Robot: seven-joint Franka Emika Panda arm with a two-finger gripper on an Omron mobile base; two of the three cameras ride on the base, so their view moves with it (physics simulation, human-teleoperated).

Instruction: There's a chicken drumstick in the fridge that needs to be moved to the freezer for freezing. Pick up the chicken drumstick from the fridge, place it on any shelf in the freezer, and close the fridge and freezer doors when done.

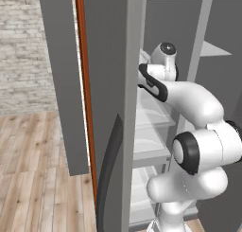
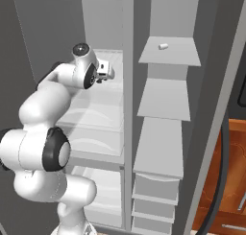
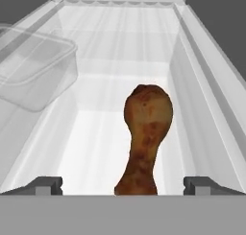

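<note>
The pincer (image 3: 123,185) hangs wide open inside the fridge (image 2: 98,109) with the chicken drumstick (image 3: 145,138) lying between its tips on the glass shelf, ungrasped, so lifting, the freezer (image 2: 166,99) and both doors remain.

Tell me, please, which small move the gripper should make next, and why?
Probably ease forward a little, then close. In the hand view the chicken drumstick lies on the glass shelf, its slim end between the open gripper fingertips, which stand wide apart and appear not to touch it yet.
</note>
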